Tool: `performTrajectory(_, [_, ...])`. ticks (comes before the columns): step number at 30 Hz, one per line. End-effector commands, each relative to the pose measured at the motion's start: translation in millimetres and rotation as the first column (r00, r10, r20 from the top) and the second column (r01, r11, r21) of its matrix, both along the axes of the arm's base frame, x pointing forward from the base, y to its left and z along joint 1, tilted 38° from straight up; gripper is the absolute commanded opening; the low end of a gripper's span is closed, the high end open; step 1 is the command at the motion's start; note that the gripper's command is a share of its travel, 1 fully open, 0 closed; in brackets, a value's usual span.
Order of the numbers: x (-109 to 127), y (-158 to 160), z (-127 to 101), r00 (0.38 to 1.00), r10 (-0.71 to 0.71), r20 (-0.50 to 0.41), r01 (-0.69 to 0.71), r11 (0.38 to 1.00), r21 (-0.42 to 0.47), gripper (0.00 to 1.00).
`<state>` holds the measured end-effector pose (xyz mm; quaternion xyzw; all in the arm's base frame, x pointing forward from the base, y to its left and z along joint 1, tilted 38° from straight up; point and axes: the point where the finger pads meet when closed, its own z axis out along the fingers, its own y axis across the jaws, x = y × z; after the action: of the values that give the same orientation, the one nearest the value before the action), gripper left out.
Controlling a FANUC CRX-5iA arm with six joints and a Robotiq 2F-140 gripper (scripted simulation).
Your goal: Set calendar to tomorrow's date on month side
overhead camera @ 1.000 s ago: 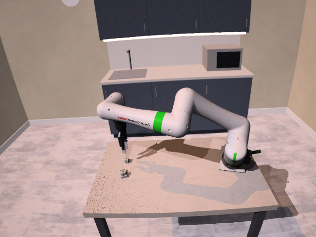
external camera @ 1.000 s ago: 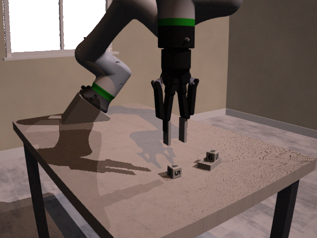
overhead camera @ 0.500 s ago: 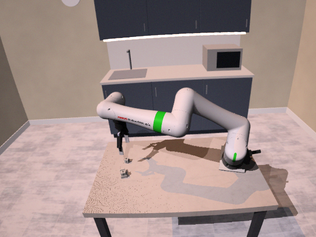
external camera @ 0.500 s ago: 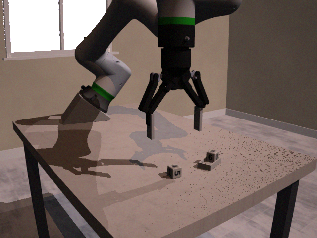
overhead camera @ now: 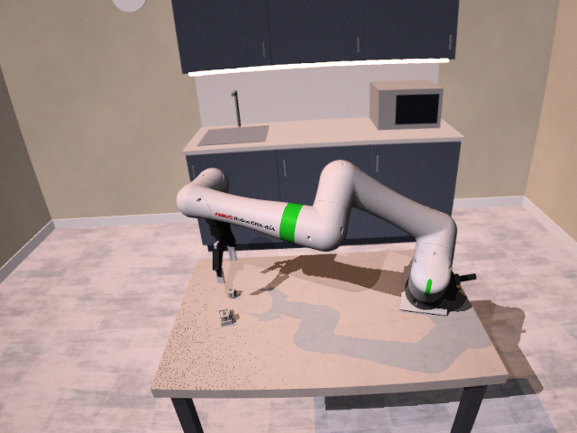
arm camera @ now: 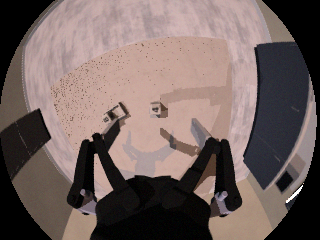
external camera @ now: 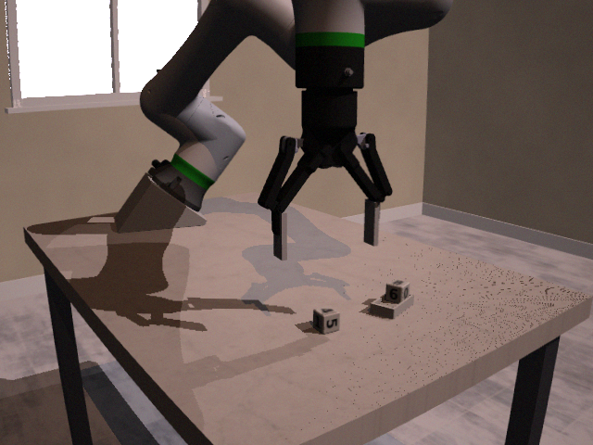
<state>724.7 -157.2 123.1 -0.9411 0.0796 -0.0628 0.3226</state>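
Hand (overhead camera: 225,270) (external camera: 326,236) (arm camera: 155,124): fully open, holding nothing, upper centre. One cube (overhead camera: 231,293) (external camera: 326,321) (arm camera: 156,109) lies on the tabletop (overhead camera: 372,336) (external camera: 268,374) (arm camera: 200,65), lower centre in the exterior view; the other (overhead camera: 224,314) (external camera: 397,291) (arm camera: 116,112) sits in the tray (overhead camera: 226,323) (external camera: 383,308) (arm camera: 107,118), right of it. Date unfinished; one cube remains to be seated.

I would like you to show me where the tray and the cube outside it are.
Tray (external camera: 382,309) (overhead camera: 226,323): exterior view, its front side; top view, its near edge.
Cube (external camera: 332,324) (overhead camera: 232,293) (arm camera: 155,109): exterior view, the face with 5; top and wrist views, its body.
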Motion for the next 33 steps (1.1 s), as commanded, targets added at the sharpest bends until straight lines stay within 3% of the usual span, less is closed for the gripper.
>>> performTrajectory(1, [0.2, 0.5, -0.7, 0.985, -0.134, -0.105, 0.137, 0.99, 0.022, 1.0])
performTrajectory(7, [0.3, 1.2, -1.6, 0.945, -0.255, -0.206, 0.266, 0.963, 0.029, 1.0])
performTrajectory(10, [0.3, 1.2, -1.6, 0.944, -0.257, -0.208, 0.269, 0.963, 0.029, 1.0])
performTrajectory(12, [0.3, 1.8, -2.3, 0.893, -0.346, -0.286, 0.368, 0.929, 0.026, 1.0])
performTrajectory(15, [0.4, 2.0, -2.6, 0.865, -0.384, -0.322, 0.412, 0.911, 0.021, 1.0])
performTrajectory(25, [0.5, 3.3, -4.2, 0.674, -0.552, -0.491, 0.62, 0.784, -0.031, 1.0])
performTrajectory(27, [0.5, 3.3, -4.2, 0.674, -0.552, -0.491, 0.62, 0.784, -0.031, 1.0])
performTrajectory(28, [0.6, 3.7, -4.7, 0.605, -0.59, -0.534, 0.672, 0.738, -0.054, 1.0])
performTrajectory(33, [0.6, 4.2, -5.3, 0.516, -0.628, -0.582, 0.729, 0.679, -0.087, 1.0])
